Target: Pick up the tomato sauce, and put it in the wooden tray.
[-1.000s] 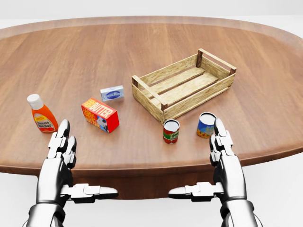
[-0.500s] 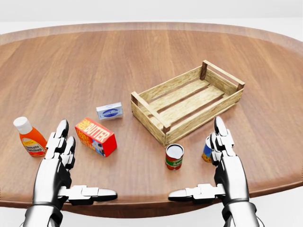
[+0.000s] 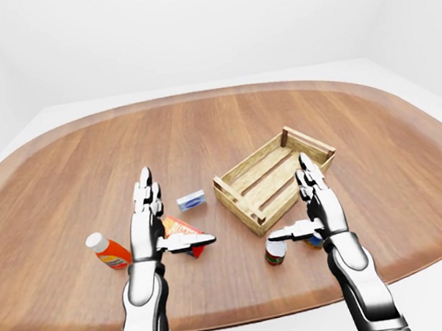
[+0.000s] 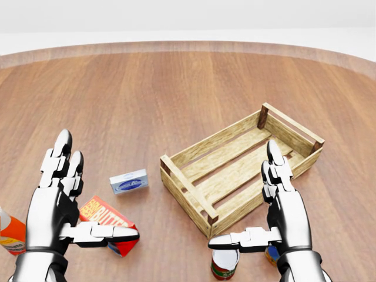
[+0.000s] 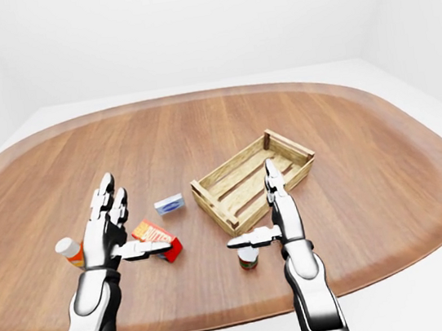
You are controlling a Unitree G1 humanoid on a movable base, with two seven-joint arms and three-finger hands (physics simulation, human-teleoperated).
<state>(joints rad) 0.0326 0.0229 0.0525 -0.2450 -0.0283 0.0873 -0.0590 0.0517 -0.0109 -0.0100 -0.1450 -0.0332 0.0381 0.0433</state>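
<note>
**Both hands open above the desk, sauce can below the crate**

Head view: the slatted wooden tray (image 4: 241,170), a pale pine crate, lies on the oval brown wooden desk (image 4: 147,94). Directly below the tray's near corner, at the bottom edge of the view, stands the tomato sauce (image 4: 224,264), a small upright can with a red and green label and a silvery lid; nearly all of it shows. The right hand (image 4: 281,211) hangs over the tray's lower right side with fingers straight and thumb stretched sideways above the can, holding nothing. The left hand (image 4: 59,202) is spread the same way, well left of the tray, its thumb over a red and yellow butter box (image 4: 106,218). A small blue-and-white carton (image 4: 128,181) lies just left of the tray.

Left-eye view: an orange ketchup bottle with a white cap (image 3: 108,251) lies far left of the tray. A second can (image 3: 315,240) is mostly hidden behind the right hand.

Right-eye view: the sauce can stands apart from the tray, just below its near corner.
</note>
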